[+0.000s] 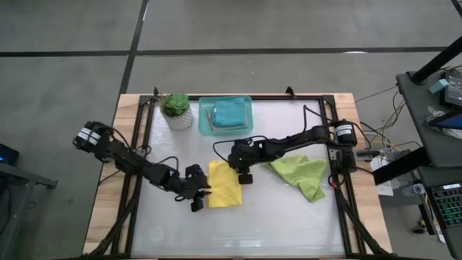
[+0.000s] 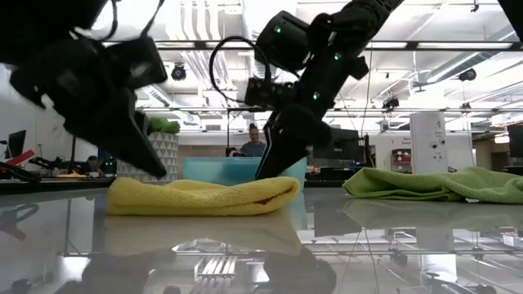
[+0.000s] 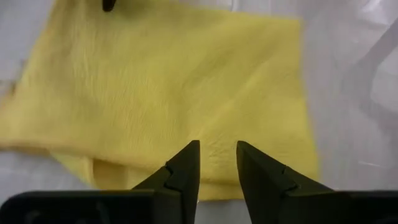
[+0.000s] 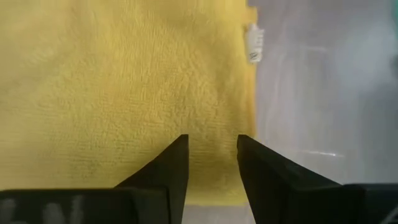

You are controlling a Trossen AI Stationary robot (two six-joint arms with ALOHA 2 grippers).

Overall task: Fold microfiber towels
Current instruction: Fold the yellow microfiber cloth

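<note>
Two arms: both reach in over the bench, meeting at the yellow towel near its middle.
Bench: glossy white top in a black frame; it carries the towels, a tray and a potted plant at the far edge.
Tray: the teal tray sits at the far edge beside the plant and holds a folded teal-blue towel — what looks like a paler cloth beside it is too small to make out.
Lime green towel: lies crumpled and unfolded just in front of the right arm, not yet handled.
Yellow towel: lies flat on the bench, folded over into a rough rectangle; in the low view one end shows a rounded fold, and a small white tag sits at one edge.
Left pincer: at the towel's left edge, fingers a little apart, tips low over the cloth; nothing visibly clamped.
Right pincer: at the towel's right far edge, fingers likewise a little apart, poised over the cloth and holding nothing.
Risk, layers: a pinch here may catch only the top layer, so the fold would peel open rather than double.
Risk, surface: the bench looks slick — an uneven pull by one arm could slide the whole towel and skew its edges.
</note>
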